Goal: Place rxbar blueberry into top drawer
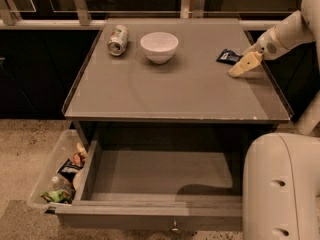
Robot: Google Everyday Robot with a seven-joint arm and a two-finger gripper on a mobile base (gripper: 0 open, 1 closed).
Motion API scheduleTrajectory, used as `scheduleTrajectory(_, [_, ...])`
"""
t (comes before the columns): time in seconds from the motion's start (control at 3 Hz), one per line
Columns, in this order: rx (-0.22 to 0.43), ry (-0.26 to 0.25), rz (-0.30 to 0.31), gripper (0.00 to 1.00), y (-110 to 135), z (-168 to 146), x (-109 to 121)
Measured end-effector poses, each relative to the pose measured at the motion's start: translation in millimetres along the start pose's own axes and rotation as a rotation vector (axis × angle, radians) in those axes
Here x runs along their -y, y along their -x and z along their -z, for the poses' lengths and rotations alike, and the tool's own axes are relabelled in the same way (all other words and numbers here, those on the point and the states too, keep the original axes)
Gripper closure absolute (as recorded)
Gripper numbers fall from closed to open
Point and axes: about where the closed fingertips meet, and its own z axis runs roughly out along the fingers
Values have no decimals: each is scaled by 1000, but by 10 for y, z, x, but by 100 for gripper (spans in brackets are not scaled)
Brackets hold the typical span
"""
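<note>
The rxbar blueberry, a small dark blue wrapper, lies flat on the grey countertop near its right edge. My gripper hangs just right of the bar and slightly nearer, its cream fingers pointing down-left at the counter; it holds nothing that I can see. The top drawer stands pulled open below the counter, with a plain grey bottom and a small metal knob on its front panel.
A white bowl and a silver-green soda can lying on its side sit at the back of the counter. A clear plastic bin of snacks stands left of the drawer. My white arm body fills the lower right.
</note>
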Motion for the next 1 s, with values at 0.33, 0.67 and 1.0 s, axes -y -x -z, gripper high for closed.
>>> scheduleTrajectory(0.33, [0,0,0,90,0,0,0])
scheduleTrajectory(0.67, [0,0,0,100,0,0,0])
scheduleTrajectory(1.0, [0,0,0,100,2,2,0])
